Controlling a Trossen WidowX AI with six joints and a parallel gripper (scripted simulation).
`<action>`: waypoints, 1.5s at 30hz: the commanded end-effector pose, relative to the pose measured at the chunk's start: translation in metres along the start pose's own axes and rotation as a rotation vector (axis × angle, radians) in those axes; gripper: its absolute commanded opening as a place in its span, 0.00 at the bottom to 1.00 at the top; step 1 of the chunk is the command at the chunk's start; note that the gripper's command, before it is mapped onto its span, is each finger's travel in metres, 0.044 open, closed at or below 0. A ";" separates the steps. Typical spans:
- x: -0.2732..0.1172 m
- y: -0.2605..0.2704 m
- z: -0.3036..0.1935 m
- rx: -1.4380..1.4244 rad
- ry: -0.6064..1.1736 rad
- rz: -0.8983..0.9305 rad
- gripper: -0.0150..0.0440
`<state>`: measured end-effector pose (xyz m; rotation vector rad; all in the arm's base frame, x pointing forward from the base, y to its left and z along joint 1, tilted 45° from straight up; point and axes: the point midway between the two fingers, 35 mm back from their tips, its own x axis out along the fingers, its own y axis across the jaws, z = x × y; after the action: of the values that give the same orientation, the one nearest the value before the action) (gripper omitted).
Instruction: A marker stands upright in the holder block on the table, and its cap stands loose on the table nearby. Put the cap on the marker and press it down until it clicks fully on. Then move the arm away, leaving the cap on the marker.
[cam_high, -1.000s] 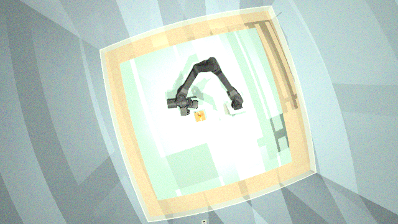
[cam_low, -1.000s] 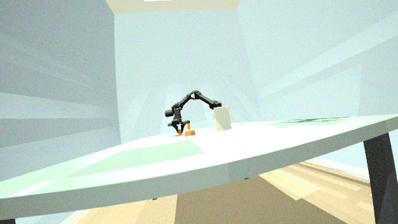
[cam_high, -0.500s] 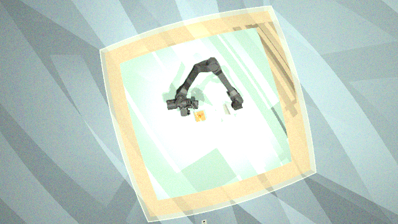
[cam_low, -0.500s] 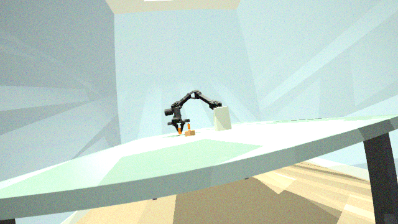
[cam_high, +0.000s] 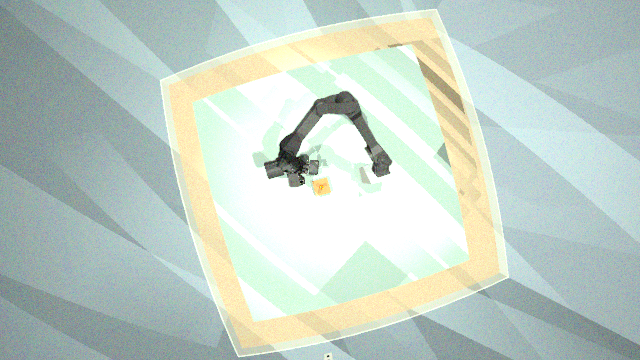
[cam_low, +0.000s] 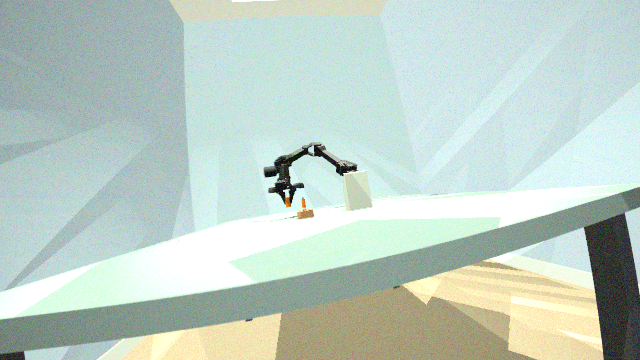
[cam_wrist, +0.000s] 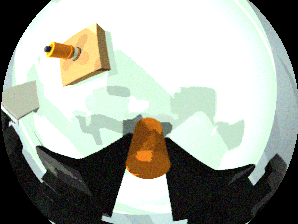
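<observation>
The orange cap (cam_low: 288, 202) (cam_wrist: 148, 150) is held between the fingertips of my gripper (cam_low: 287, 201) (cam_wrist: 148, 152), which is shut on it. In the exterior view the cap hangs above the table, to the left of the marker. The orange marker (cam_low: 303, 203) (cam_wrist: 62, 50) stands upright in the holder block (cam_high: 322, 187) (cam_low: 305, 214) (cam_wrist: 90, 61), its dark tip bare and pointing up. In the wrist view the block and marker are at the upper left, apart from the cap. In the top view the arm hides the cap.
A pale upright block (cam_low: 358, 190) (cam_wrist: 21, 101) stands by the arm's base (cam_high: 381, 165), to the right of the holder block in the exterior view. The table (cam_low: 320, 280) has its front edge well away from the arm.
</observation>
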<state>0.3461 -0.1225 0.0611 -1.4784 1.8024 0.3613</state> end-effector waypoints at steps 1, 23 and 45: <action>-0.005 0.001 0.000 0.008 -0.002 -0.001 0.25; -0.039 0.061 0.059 0.003 -0.027 0.007 0.25; -0.055 0.114 0.084 0.005 -0.008 0.006 0.25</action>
<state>0.2773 0.0061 0.0193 -1.4756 1.7913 0.3648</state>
